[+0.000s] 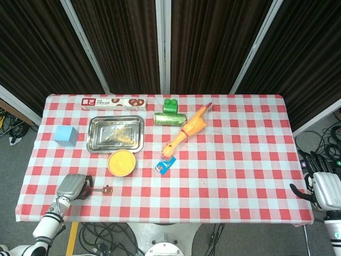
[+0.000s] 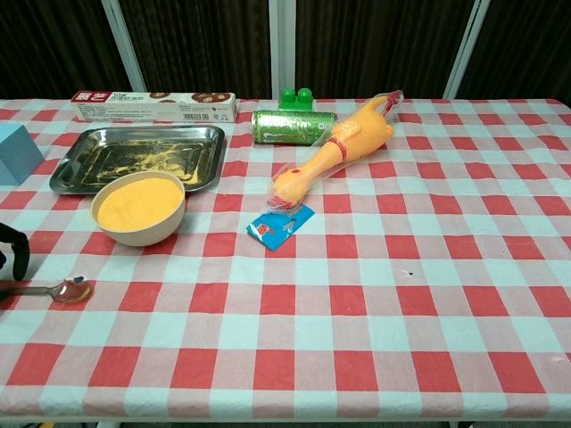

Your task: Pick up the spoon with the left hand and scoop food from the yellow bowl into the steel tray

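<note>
Yellow bowl (image 2: 140, 208), one spoon (image 2: 64, 291), one steel tray (image 2: 143, 156)

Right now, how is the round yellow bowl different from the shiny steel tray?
The round yellow bowl is deep and heaped full of yellow food; the shiny steel tray is shallow and rectangular, with only a thin scatter of it. The bowl sits nearer the table's front edge, the tray behind it. Both hold the same yellow food.

Dark ribbed wall panels (image 1: 122, 42) with white strips, grey floor (image 1: 16, 165), red-checked table (image 1: 240, 160), tangled cables (image 1: 319, 146)
</note>
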Robot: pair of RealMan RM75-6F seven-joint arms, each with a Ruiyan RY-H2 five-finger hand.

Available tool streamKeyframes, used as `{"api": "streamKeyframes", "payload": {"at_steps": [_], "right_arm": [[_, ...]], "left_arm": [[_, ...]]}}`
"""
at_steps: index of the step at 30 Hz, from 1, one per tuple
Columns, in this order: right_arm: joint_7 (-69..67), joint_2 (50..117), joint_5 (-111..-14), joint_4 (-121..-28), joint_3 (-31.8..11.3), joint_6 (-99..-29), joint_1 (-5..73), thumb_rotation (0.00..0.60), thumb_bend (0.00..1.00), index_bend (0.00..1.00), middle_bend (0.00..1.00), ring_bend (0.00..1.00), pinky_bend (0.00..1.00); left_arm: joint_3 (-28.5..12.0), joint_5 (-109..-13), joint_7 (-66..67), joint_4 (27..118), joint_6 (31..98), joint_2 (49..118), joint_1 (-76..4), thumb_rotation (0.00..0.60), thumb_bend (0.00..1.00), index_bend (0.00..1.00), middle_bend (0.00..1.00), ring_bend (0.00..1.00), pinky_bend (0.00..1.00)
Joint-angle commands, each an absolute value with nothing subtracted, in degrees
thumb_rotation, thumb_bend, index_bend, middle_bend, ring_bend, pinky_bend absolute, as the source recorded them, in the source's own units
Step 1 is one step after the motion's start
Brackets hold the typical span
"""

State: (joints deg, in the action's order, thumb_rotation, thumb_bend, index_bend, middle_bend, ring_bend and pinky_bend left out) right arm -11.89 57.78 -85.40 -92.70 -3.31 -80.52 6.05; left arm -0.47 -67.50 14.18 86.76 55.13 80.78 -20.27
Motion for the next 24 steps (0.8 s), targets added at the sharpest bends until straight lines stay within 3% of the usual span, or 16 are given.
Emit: {"api": "streamKeyframes", "payload": {"at_steps": [1,16,24], "right_arm": [[-11.9,57.78,-85.33,-92.65,-3.32,-80.48,6.05,0.6,0.17,0.0,0.11,0.0,0.04],[-11.76,57.7,-85.08,-92.85,-3.29,-80.39,5.96,0.6,0.17,0.0,0.11,0.0,0.04],[-11.64,57.58,-85.13,-93.07,-3.3,-80.75,5.77,0.6,0.17,0.0,0.11,0.0,0.04]], "left_arm": [[-0.37,-67.08,14.61,86.49,55.05,81.1,-20.48,0.6,0.34,0.56,0.87,0.84,0.94],[0.11,-66.01,14.67,84.98,54.85,82.13,-21.04,0.6,0.36,0.57,0.87,0.84,0.94],[0.1,-67.56,13.44,84.91,56.53,81.83,-20.78,0.6,0.41,0.63,0.88,0.85,0.94]]}}
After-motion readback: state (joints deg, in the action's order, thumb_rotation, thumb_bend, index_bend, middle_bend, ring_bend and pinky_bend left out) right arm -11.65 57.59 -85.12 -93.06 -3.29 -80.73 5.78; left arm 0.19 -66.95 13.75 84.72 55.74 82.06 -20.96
